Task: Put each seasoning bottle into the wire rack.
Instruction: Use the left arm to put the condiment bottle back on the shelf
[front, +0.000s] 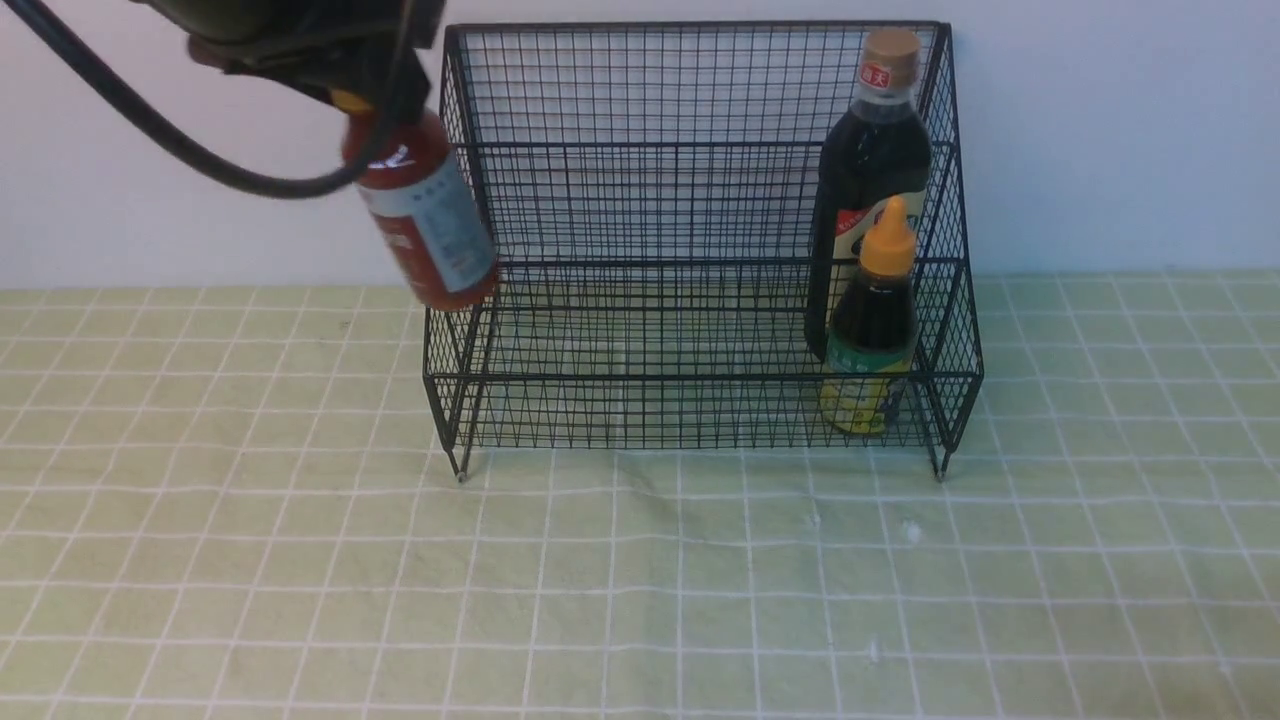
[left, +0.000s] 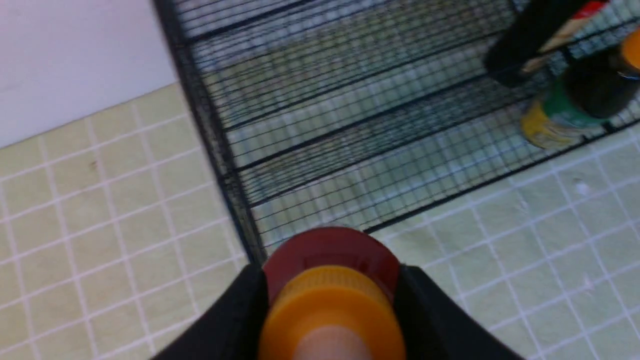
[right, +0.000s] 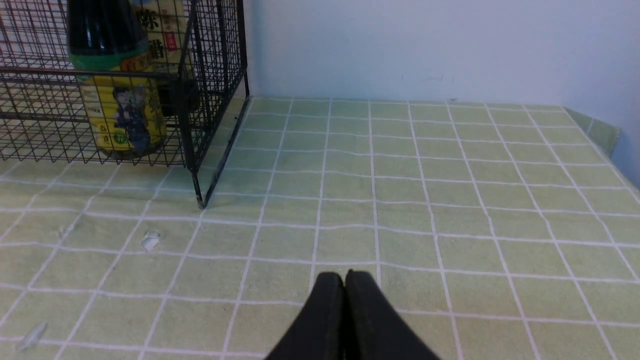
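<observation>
In the left pincer (left: 331, 305) the red bottle (front: 425, 225) is being held by the cap, tilted, at ten o'clock beside the rack (front: 650, 378). Last placement is being made; its side wall likely needs clearing.

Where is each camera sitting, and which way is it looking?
Front view: sits between the arms, faces forward at the wire rack and wall; the left gripper shows top left, holding the red-brown bottle.
Left wrist view: rides the left arm, looks down past its fingers and that bottle at the rack's left end.
Right wrist view: rides the right arm, low, faces across the checked cloth to the wall; the shut right gripper shows.
Shared: all three see the small dark bottle in the rack.
</observation>
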